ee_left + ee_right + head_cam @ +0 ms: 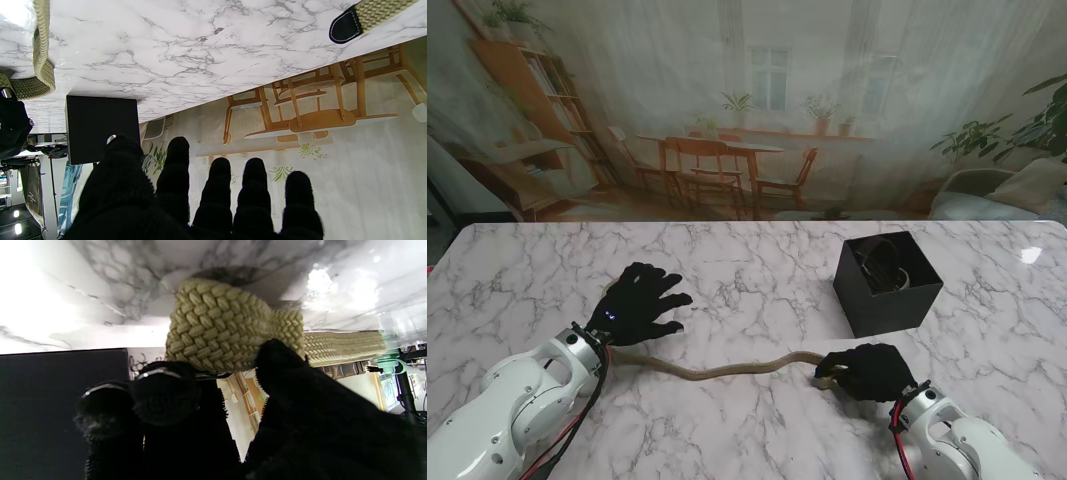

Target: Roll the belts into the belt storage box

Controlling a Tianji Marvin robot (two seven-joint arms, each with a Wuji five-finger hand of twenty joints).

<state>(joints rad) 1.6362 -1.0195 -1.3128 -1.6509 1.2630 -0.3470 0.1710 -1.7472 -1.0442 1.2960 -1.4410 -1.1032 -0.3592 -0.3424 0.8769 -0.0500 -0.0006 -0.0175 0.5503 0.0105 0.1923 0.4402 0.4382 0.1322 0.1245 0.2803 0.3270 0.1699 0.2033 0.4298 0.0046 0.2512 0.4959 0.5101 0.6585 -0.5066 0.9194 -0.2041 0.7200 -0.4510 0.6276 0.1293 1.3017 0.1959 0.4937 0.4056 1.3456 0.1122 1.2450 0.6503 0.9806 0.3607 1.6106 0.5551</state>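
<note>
A tan braided belt (727,370) lies stretched along the near part of the marble worktop (757,280), running in a shallow wave from the robot's left toward its right. Its black-tipped end (345,26) rests flat on the worktop on the left side, behind the left robot hand. The other end is bent over into the start of a coil (220,326), and the right robot hand (872,370) is clenched around that folded part, thumb on one side and fingers on the other, with the weave bulging between them.

The left robot hand (637,300) hovers near the belt's left end, released, its fingers (218,190) spread and straight, holding nothing; from the stand view it is hard to tell whether the palm touches the worktop.

The black belt storage box (887,283) stands open on the right half of the worktop, farther from me than the right robot hand and well apart from the belt. Inside it something dark and coiled with a pale glint shows, probably a belt already rolled, though the detail is too small to be sure.
</note>
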